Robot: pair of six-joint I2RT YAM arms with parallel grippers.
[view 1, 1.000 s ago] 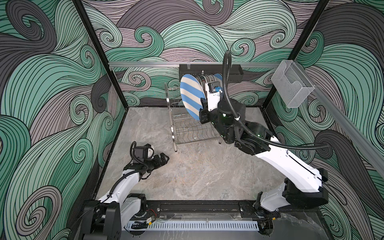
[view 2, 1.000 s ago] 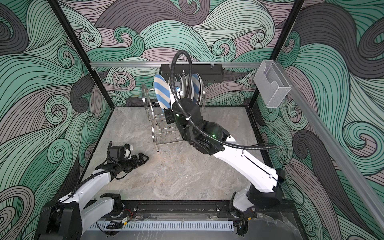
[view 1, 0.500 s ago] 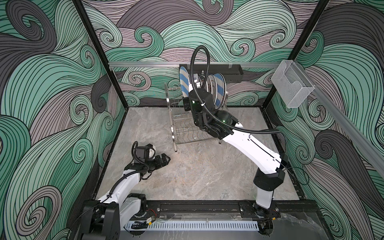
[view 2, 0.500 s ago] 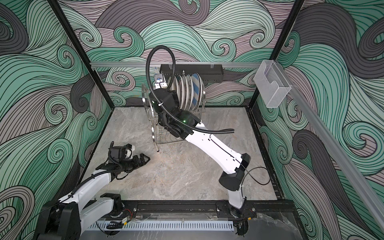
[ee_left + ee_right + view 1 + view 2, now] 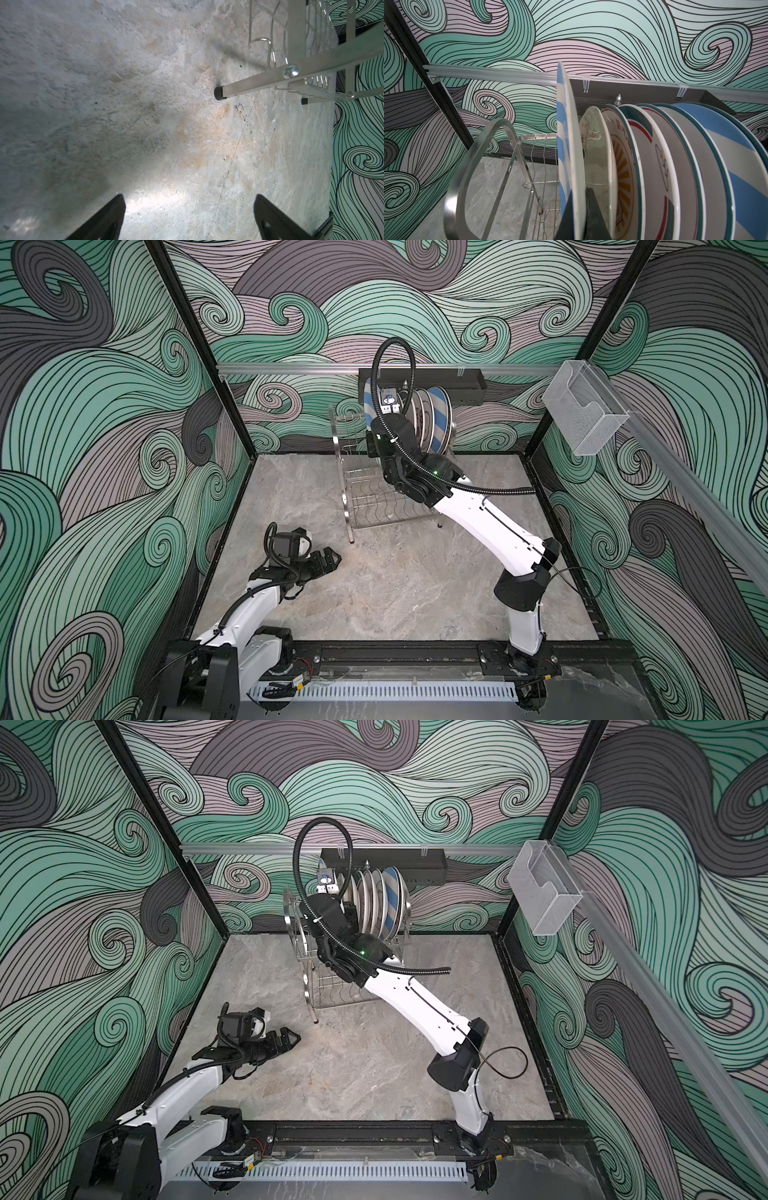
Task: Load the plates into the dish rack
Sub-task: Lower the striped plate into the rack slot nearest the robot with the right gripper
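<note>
Clearly, the right gripper is clamped tight on a striped plate, pinching the rim nearest the arm so that the plate stands on edge and can slide down between the wires of the rack. It holds the plate at the upper tier, just beside the open end of the row of plates leaning there. The plate faces the nearest of them without visibly touching it. That spot makes sense, since the free slots lie on this side of the row. The plate's top shows above its neighbours in the right wrist view, so I judge it not fully seated; its lower edge is hidden. The left gripper hangs low over the bare desk near the rack, jaws wide apart and empty, kept clear of the working arm. No plate lies on the desk in either top view, so this is probably the last one.
</note>
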